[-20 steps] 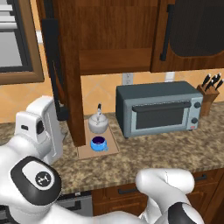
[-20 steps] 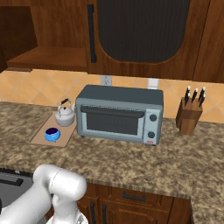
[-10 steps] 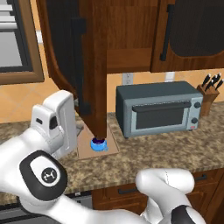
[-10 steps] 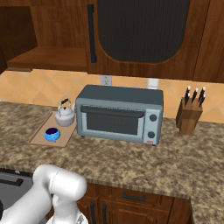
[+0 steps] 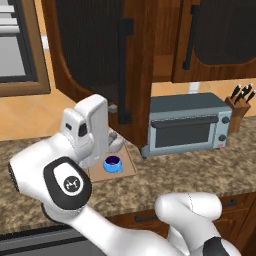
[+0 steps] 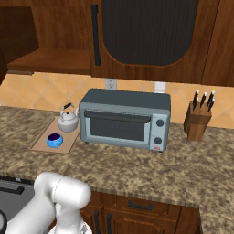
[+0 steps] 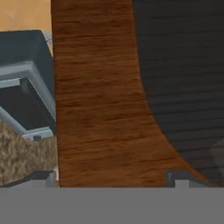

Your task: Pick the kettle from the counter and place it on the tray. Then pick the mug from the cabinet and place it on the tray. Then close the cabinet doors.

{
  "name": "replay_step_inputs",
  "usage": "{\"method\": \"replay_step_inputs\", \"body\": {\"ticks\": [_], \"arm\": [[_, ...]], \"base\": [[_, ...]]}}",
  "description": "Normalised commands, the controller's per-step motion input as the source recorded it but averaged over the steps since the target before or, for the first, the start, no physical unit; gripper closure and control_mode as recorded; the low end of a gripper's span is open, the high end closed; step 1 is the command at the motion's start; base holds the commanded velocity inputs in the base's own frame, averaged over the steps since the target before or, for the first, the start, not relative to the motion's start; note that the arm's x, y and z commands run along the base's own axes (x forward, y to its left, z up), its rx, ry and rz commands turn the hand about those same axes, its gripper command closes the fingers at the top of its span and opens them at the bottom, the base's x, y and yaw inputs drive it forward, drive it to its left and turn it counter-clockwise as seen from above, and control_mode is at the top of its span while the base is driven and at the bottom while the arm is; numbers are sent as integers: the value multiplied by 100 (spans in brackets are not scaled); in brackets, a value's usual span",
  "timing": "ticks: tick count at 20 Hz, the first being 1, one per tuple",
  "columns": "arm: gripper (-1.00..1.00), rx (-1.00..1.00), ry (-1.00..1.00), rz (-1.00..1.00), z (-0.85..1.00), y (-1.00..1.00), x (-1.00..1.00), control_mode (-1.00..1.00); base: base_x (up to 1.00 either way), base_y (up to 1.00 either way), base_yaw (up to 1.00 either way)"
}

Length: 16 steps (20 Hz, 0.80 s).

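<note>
My own arm covering most of the kettle (image 5: 116, 142), tray (image 5: 129, 167) half hidden, cabinet door (image 7: 98, 100) cropped by my hand view

Reddish-brown cabinet door (image 7: 100, 96) close ahead; dark inset panel (image 7: 183, 70); toaster oven (image 7: 24, 83) left

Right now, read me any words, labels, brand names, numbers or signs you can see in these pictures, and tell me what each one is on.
No readable words, brands or numbers.
Small red mark at the lower right front corner of the toaster oven: too small to read.
White emblem on the round dark cap on the robot arm: a symbol, not letters.
The kettle, the mug, the tray and the cabinet doors: no markings visible.
</note>
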Motion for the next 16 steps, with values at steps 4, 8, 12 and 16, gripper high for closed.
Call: {"method": "replay_step_inputs", "body": {"ticks": [4,8,12,16], "arm": [[-100,0,0,-9,6,-63,12,-100],[-100,0,0,-6,0,-62,12,-100],[-100,0,0,-1,3,-61,24,-100],[-100,0,1,0,6,-37,47,-100]], "base": [[0,0,0],[0,0,0],[0,0,0],[0,0,0]]}}
